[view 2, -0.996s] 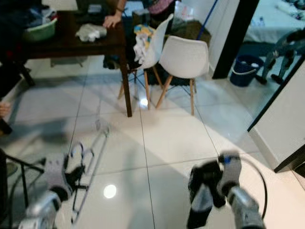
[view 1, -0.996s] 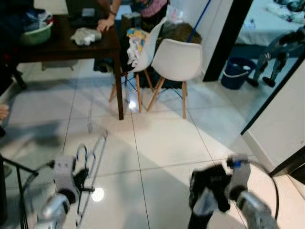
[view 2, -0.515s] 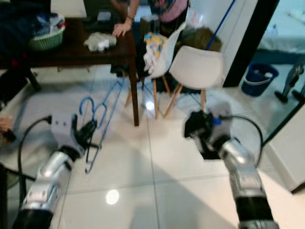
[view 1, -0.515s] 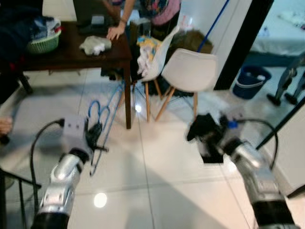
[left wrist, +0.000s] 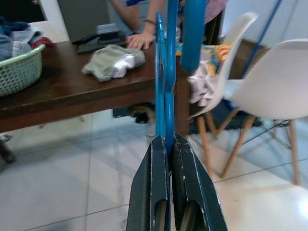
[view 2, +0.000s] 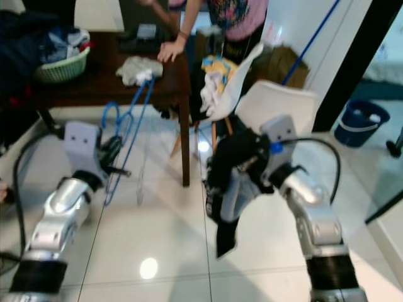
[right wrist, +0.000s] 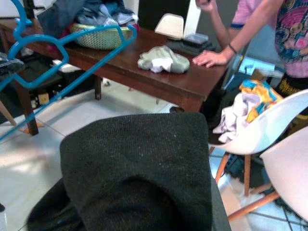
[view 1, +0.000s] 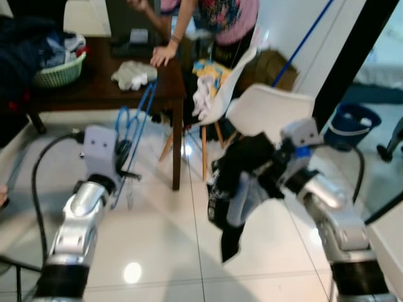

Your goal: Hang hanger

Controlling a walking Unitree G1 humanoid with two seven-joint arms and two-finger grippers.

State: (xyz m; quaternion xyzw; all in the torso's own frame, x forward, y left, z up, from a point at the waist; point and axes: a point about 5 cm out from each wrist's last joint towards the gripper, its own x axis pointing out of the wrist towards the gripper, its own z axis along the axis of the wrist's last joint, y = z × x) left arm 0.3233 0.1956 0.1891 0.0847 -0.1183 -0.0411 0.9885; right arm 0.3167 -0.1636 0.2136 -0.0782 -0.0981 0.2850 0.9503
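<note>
A single blue hanger is pinched in the left tool (left wrist: 166, 154), whose two black fingers are clenched flat on the blue bar, so the pick-up looks done. It stands raised off the floor, its hook above the tool and pointing toward the dark wooden counter (view 1: 94, 82) just beyond it. The right tool (view 1: 277, 173) carries a dark garment (view 1: 242, 182) that drapes over it and hangs below; its fingers are buried in the cloth, so whether they are clenched cannot be told. A person (view 1: 217, 19) leans a hand on the counter past both tools. Judging from this, the hanging itself is not yet done: no rail or rack is near either tool.
</note>
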